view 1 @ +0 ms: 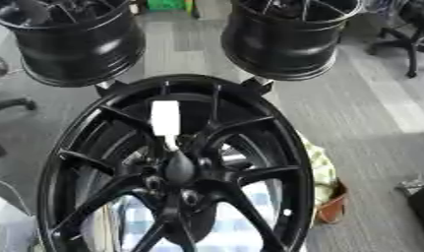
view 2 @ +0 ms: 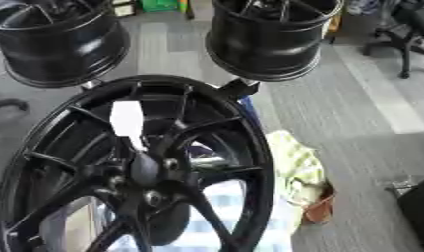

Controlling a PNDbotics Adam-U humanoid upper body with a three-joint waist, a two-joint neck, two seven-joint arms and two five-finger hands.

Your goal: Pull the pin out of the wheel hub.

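- A black wheel (view 1: 176, 167) fills my view, lying face up with its spokes toward me.
- The pin (view 1: 166, 120), white-handled, sticks out of the hub (view 1: 179, 170) at the wheel's centre.
- Two more black rims (view 1: 73, 42) hang behind it, above grey carpet (view 1: 370, 147).
- Neither of my hands shows, so I cannot tell their state.

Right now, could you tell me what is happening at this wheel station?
Nothing is being handled at this moment: neither robot hand is in view. A black wheel hub lies close before the camera, and a pin with a white handle sticks in its centre, not yet pulled out. Two more black wheels sit behind it, above a grey carpeted floor.
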